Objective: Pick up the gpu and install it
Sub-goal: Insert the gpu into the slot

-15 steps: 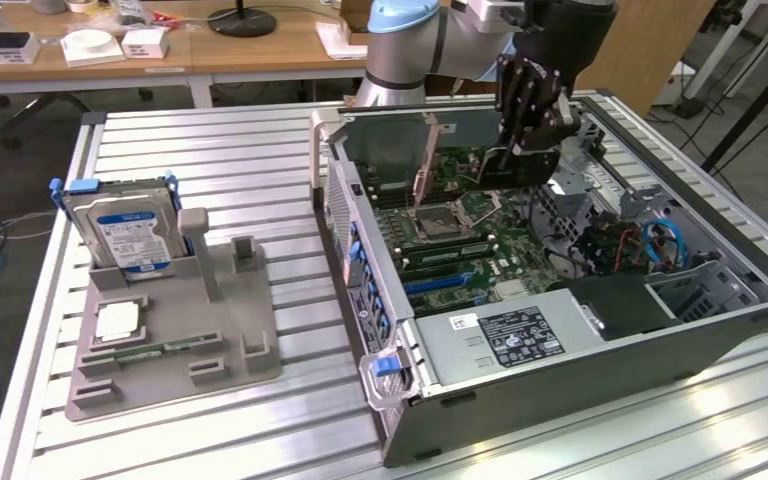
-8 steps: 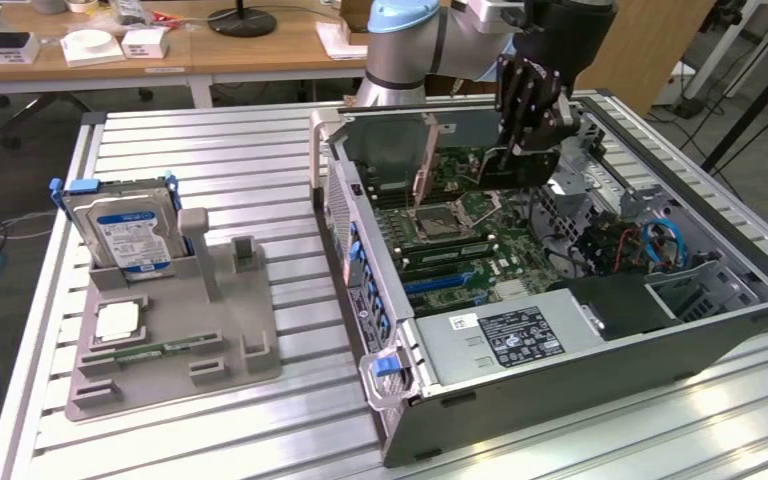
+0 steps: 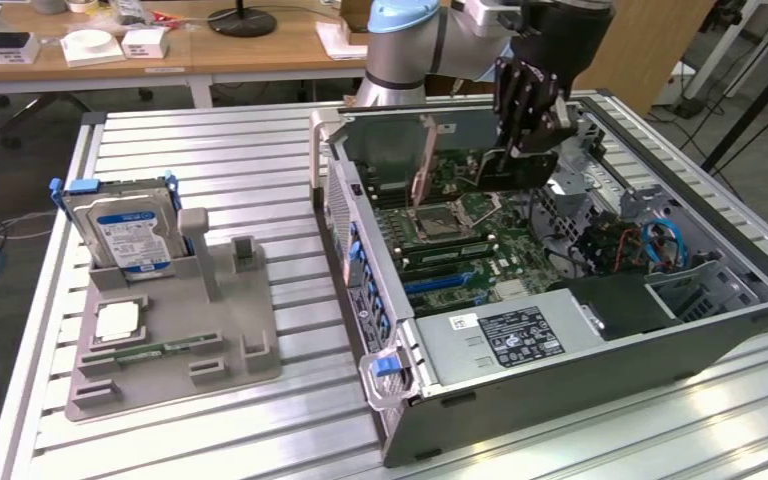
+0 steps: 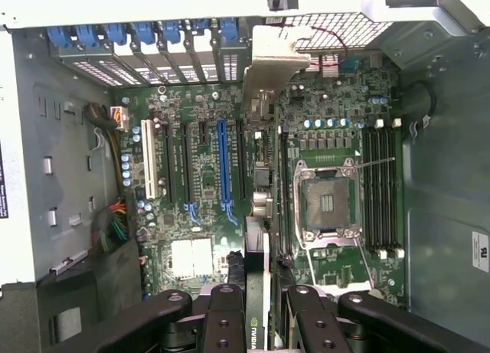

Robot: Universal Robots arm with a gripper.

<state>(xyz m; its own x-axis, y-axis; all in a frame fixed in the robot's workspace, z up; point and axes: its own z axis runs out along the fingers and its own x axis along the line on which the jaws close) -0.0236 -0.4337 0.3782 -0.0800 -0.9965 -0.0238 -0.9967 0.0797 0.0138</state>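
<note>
Claw clamped on gpu, edge-on above motherboard inside open case.

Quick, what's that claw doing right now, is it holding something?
The gripper is closed on the gpu, holding it over the motherboard.

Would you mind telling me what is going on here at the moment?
The robot arm's gripper is shut on the gpu, held on edge inside the open computer case over the motherboard and its expansion slots. Its silver bracket is at the end far from the gripper. It is not seated.
</note>
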